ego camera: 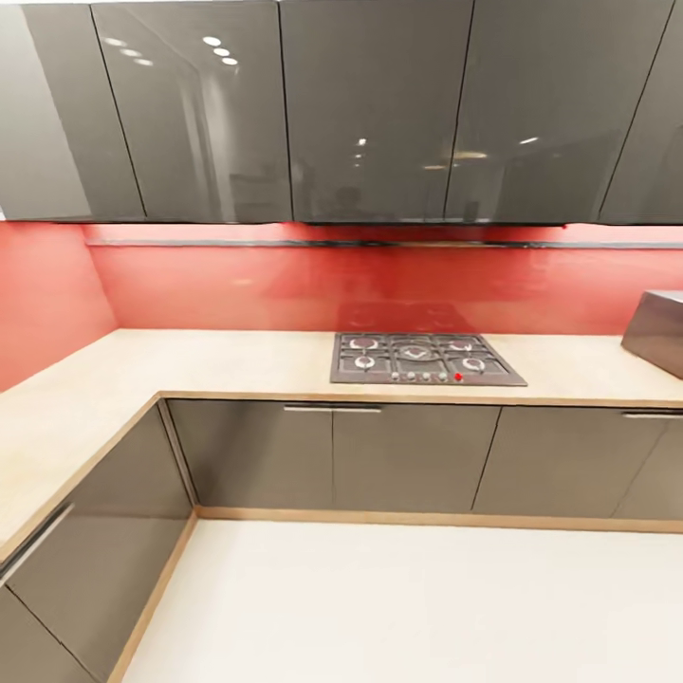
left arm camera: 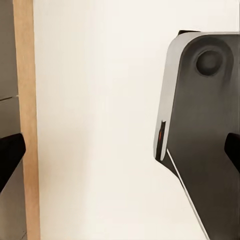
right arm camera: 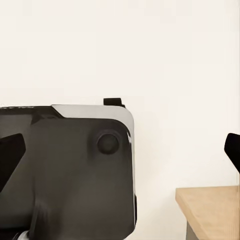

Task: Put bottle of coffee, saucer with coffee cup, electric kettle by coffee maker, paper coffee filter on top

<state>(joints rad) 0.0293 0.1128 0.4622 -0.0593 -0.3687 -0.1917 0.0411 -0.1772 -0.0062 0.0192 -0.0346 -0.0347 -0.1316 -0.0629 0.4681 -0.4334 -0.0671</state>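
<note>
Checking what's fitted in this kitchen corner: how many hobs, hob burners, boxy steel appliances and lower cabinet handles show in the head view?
Hob: 1
Burners: 5
Steel appliance: 1, cut off by the picture edge
Cabinet handles: 3
Total: 10

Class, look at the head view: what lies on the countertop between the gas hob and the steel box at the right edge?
Nothing: between the gas hob and the steel box, the head view shows bare countertop.

There was one bench (ego camera: 218, 365), shaped like an L. One stove (ego camera: 422, 359) sat in it, with five burners, four grey knobs and one red knob. One steel box (ego camera: 656, 332) stood at the edge. Three long door handles showed below.
</note>
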